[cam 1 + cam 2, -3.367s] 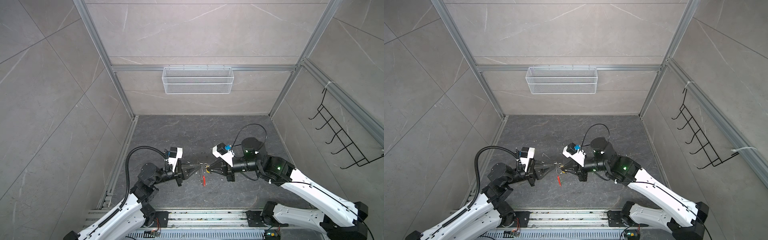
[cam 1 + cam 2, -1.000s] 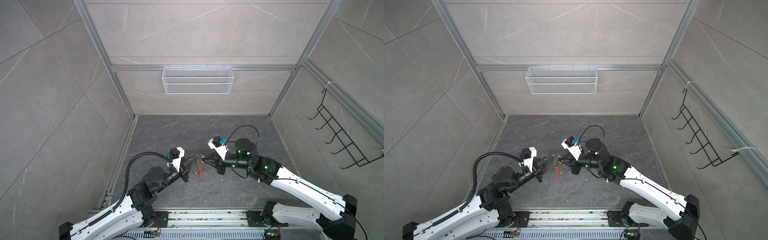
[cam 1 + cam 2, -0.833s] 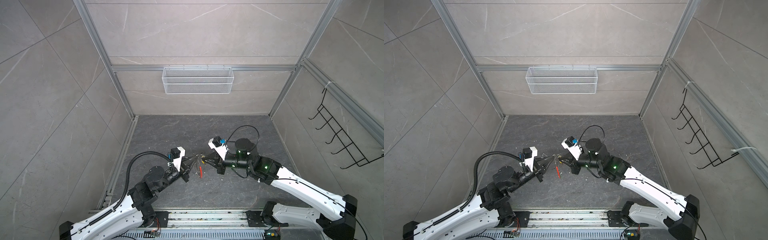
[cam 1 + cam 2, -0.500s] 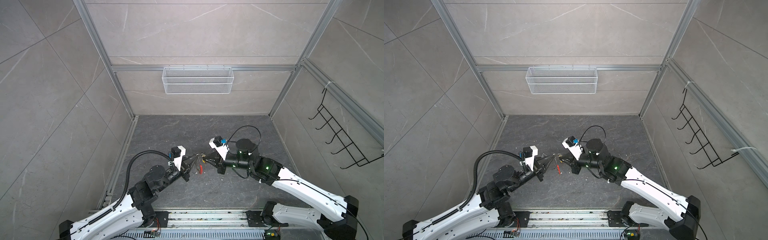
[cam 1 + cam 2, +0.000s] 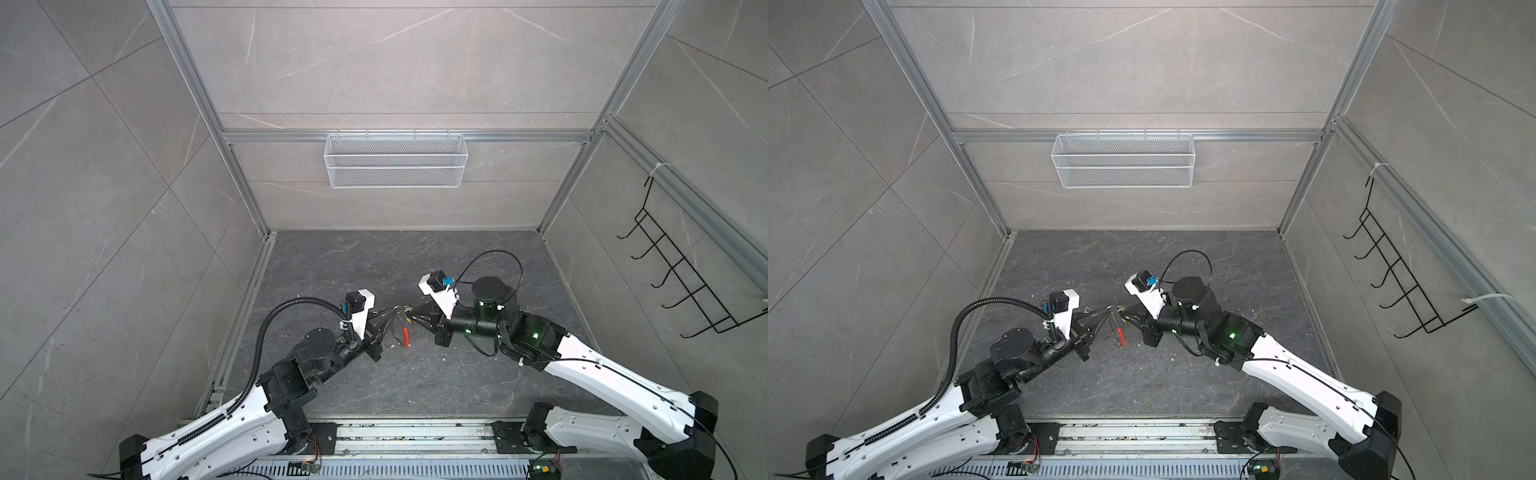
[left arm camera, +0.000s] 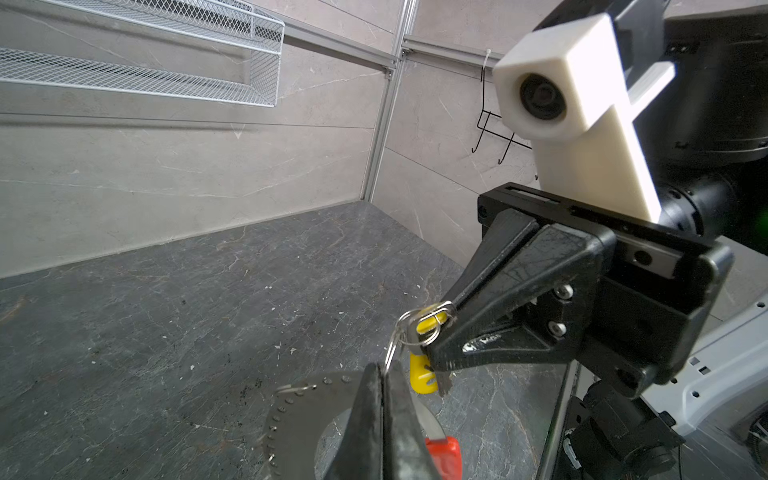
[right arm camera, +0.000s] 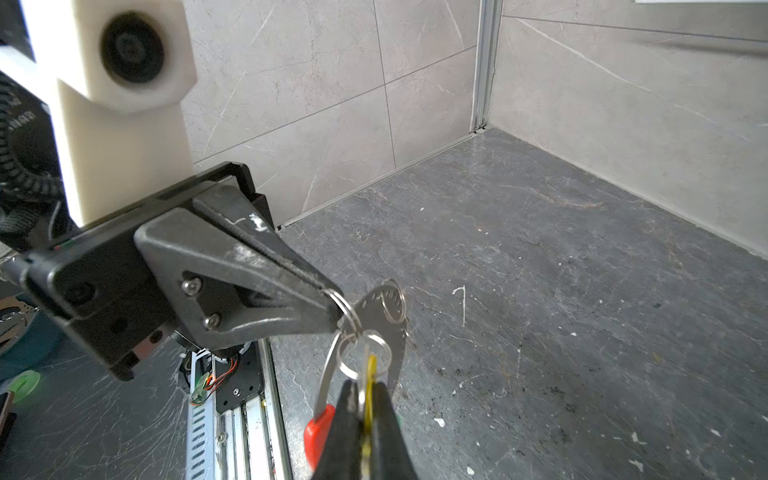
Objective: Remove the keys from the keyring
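Over the dark stone floor (image 5: 415, 382) the two arms meet tip to tip near the middle. The left gripper (image 7: 334, 308) is fully closed, its jaws pinching a small wire ring (image 7: 347, 309). That ring is threaded through the keyring (image 7: 388, 328), a grey hole-dotted band. The band hangs clear of the floor between the grippers, its red segment (image 7: 318, 430) lowest. The right gripper (image 6: 439, 332) is likewise clamped tight, on the yellow-headed key (image 6: 422, 376). The key carries a second split ring (image 7: 360, 353) overlapping the first. White print (image 7: 20, 118) on the left arm's black joint is cropped and blurred. A white mark (image 6: 482, 345) on the right gripper's lower finger is also unreadable.
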Motion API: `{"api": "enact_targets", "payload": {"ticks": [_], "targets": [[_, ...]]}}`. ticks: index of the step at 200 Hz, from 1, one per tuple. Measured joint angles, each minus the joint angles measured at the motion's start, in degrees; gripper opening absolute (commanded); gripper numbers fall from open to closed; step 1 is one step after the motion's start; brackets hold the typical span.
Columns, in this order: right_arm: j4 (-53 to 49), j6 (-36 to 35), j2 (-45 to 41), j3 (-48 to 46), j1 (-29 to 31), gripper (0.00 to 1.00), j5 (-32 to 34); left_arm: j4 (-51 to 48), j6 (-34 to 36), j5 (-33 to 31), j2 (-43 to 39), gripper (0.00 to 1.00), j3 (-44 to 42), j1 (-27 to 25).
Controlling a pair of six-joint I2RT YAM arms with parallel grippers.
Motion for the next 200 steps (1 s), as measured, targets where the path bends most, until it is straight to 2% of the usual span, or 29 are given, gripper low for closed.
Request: {"api": "enact_targets", "payload": {"ticks": [200], "targets": [[-5.7,-4.98,0.5,5.7,0.15,0.0,2.75,-0.83,-0.02,-0.24,1.29,0.0,2.49,-0.37]]}}
